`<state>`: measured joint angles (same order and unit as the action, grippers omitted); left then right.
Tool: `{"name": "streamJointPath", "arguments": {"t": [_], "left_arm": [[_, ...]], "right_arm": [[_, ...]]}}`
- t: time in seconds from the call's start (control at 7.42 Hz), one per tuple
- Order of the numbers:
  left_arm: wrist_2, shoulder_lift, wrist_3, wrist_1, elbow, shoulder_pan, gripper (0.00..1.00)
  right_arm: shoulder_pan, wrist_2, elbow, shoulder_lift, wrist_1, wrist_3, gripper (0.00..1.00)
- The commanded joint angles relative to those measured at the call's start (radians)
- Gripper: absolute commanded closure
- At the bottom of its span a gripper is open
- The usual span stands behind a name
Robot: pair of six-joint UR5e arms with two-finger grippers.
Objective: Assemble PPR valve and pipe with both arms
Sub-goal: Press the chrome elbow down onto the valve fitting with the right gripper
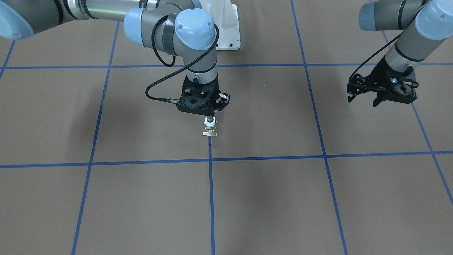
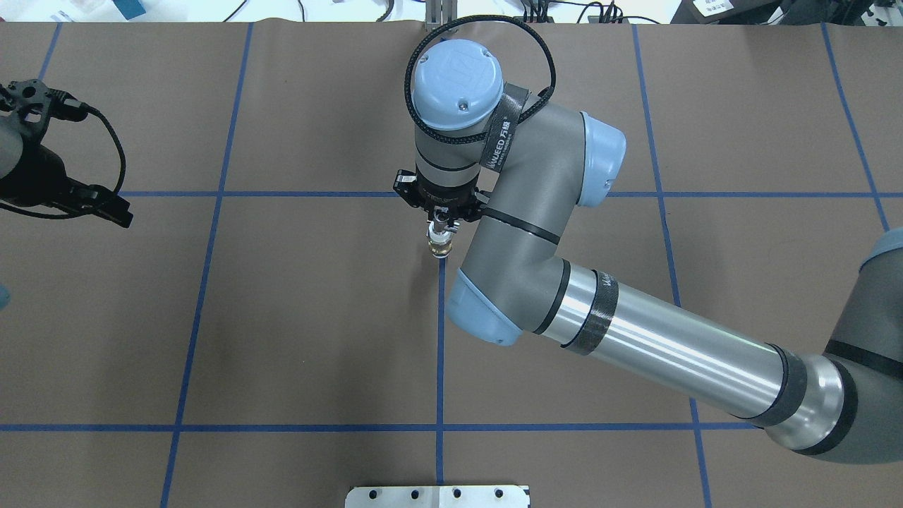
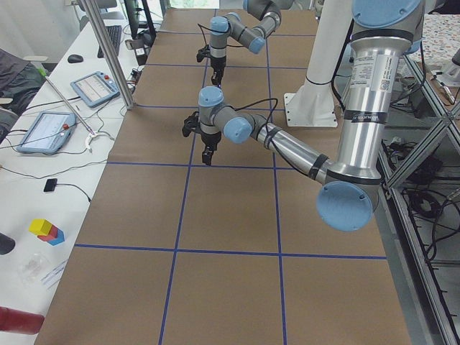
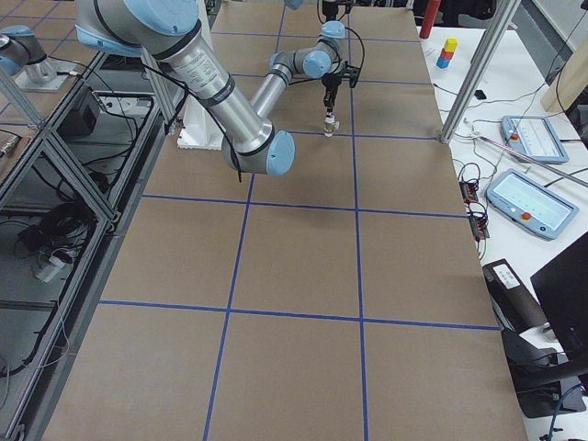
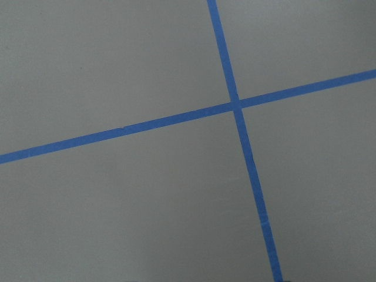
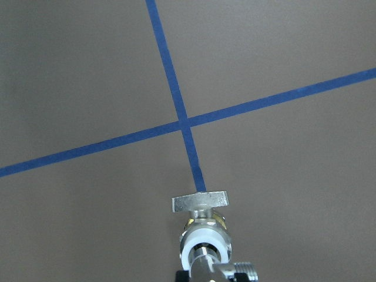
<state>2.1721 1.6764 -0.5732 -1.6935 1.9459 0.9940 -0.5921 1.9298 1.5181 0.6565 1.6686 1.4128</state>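
My right gripper (image 1: 209, 117) points straight down at the table's middle and is shut on the valve (image 1: 210, 128), a small part with a white plastic collar, a brass body and a flat silver handle at its lower end. The valve also shows in the right wrist view (image 6: 201, 232), over a blue tape line, and in the overhead view (image 2: 441, 243). I cannot tell whether it touches the table. My left gripper (image 1: 362, 100) hovers open and empty far off to the robot's left (image 2: 106, 206). No pipe shows in any view.
The brown table (image 1: 283, 198) has a grid of blue tape lines. The white pedestal base (image 1: 228, 32) stands behind the right gripper. Beyond the table's far edge are an aluminium post (image 3: 108, 50), tablets (image 3: 47, 129) and coloured blocks (image 3: 47, 230).
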Motion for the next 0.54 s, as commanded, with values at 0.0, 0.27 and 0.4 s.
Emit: {"name": "streamJointPath", "arguments": {"t": [0.0,0.27,0.4], "left_arm": [[0.0,-0.001,-0.001,0.0,0.004,0.002,0.16],[0.001,-0.001,-0.001,0.0,0.005,0.003,0.16],[0.014,-0.003,-0.001,0.0,0.005,0.005,0.16]], "right_arm": [[0.0,0.0,-0.003,0.0,-0.001,-0.002,1.0],[0.0,-0.009,-0.006,0.0,-0.01,-0.002,1.0],[0.0,-0.009,-0.004,0.0,-0.012,-0.002,0.71]]}}
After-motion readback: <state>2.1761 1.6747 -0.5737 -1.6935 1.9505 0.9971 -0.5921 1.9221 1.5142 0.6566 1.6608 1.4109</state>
